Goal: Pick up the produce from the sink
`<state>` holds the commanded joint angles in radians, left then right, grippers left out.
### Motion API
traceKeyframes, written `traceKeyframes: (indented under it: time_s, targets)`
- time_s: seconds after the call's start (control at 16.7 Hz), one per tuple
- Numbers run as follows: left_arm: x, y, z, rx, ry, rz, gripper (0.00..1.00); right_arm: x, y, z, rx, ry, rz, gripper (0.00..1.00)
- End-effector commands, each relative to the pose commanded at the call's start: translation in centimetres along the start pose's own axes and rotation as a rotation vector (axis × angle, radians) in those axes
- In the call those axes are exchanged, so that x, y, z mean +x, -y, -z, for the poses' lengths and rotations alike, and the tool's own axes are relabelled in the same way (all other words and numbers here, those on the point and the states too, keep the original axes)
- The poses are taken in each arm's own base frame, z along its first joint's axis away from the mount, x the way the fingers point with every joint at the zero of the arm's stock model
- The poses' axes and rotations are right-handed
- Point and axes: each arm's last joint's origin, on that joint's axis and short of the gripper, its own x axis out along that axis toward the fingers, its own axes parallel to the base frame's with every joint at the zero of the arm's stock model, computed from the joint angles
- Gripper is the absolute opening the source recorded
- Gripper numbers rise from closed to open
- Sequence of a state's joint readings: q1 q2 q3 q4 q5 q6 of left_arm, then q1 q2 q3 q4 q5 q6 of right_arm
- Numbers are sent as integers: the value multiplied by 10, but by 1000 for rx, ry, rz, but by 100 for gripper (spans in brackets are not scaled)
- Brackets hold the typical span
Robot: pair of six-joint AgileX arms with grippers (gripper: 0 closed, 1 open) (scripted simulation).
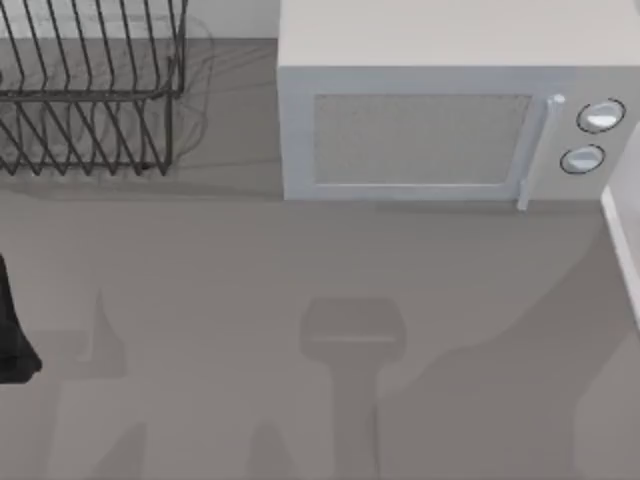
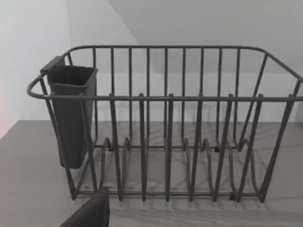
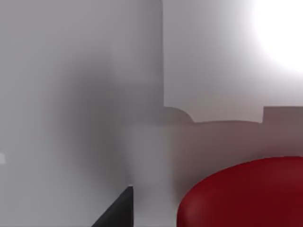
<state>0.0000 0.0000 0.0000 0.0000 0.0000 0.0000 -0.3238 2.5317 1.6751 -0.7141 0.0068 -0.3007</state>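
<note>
Closing on the produce, my right gripper sat just beside it; finger state indeterminate; centring advised before gripping.

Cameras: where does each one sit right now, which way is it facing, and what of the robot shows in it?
Top view: above the table, looking down on the microwave and dish rack; the left arm shows at the left edge.
Left wrist view: low on the table, facing the dish rack and its utensil cup; one dark finger shows.
Right wrist view: close over the red produce against pale sink walls; one dark finger shows.
Shared: the top and left wrist views both show the dish rack.
</note>
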Motion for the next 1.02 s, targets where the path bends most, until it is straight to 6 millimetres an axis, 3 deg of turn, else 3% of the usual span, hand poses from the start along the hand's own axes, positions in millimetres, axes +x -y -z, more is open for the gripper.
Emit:
traceKeyframes:
  time_s: [0.24,0.3,0.72,0.78,1.02]
  targets:
    - [0,0,0,0,0,0,100,0,0,0,0,0,0,2]
    - [0,0,0,0,0,0,100,0,0,0,0,0,0,0]
    - [0,0,0,0,0,0,100,0,0,0,0,0,0,0]
    - [0,0,0,0,0,0,100,-29,0,-5,5,49,0,0]
    - [0,0,0,0,0,0,100,-44,3,-13,5,49,0,0]
